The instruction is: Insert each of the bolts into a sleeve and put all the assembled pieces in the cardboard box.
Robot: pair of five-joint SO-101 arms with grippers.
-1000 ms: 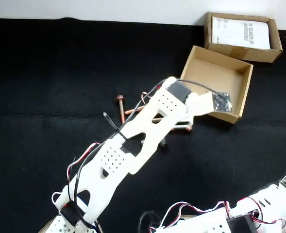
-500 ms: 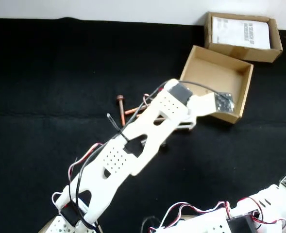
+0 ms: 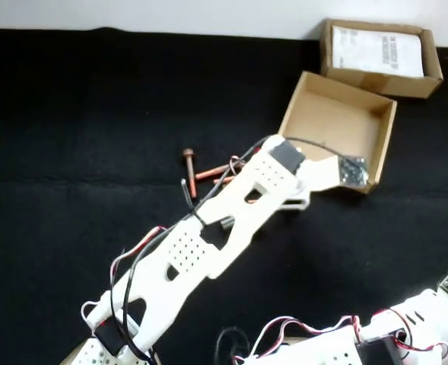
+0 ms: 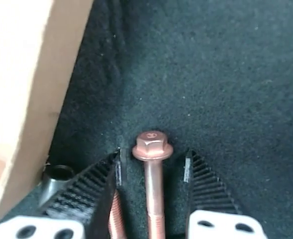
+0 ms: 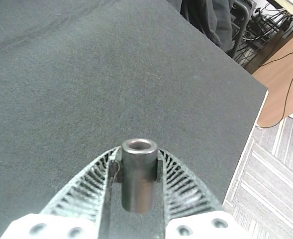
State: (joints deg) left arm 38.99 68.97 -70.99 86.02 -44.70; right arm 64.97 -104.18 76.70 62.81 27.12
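Bolt (image 4: pixel 154 191) lies between parted jaws of left gripper (image 4: pixel 152 155).

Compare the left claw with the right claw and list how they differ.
The left claw is open; the right claw is shut.
The left claw straddles a copper bolt lying on the black mat, not gripping it; the right claw clamps a grey sleeve, bore pointing past its tips.
The left claw is beside the cardboard box; the right claw is over bare mat.
Both have ribbed black fingers.

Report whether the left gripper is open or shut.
Open: left gripper straddles the copper bolt, with dark gaps on both sides of its head.
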